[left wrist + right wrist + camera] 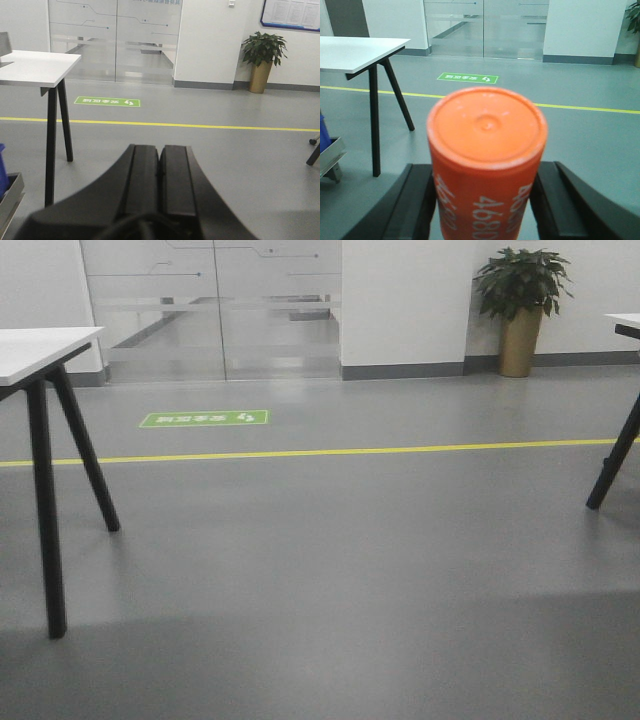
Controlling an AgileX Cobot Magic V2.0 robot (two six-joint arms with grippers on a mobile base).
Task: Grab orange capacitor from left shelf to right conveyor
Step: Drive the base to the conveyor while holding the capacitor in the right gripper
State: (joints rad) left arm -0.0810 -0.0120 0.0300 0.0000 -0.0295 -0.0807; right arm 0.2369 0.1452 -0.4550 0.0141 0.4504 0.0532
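"What does the left gripper (160,150) look like?"

"All black. Its fingers (144,175) are long flat bars with squared tips and a faint sheen. Below them the body widens into a broad housing that slopes on both sides, with a dark curved ridge at the bottom edge."

"And the right gripper (485,170)?"

"The same matte black. Its fingers (420,200) are flat-faced slabs with smooth shoulders slanting outward."

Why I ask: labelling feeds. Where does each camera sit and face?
Exterior front: on the robot's front, facing glass doors across grey floor; no body shows.
Left wrist: behind the shut left gripper, facing the same doors.
Right wrist: behind the right gripper holding the orange capacitor, same heading.
All share the green floor sign.
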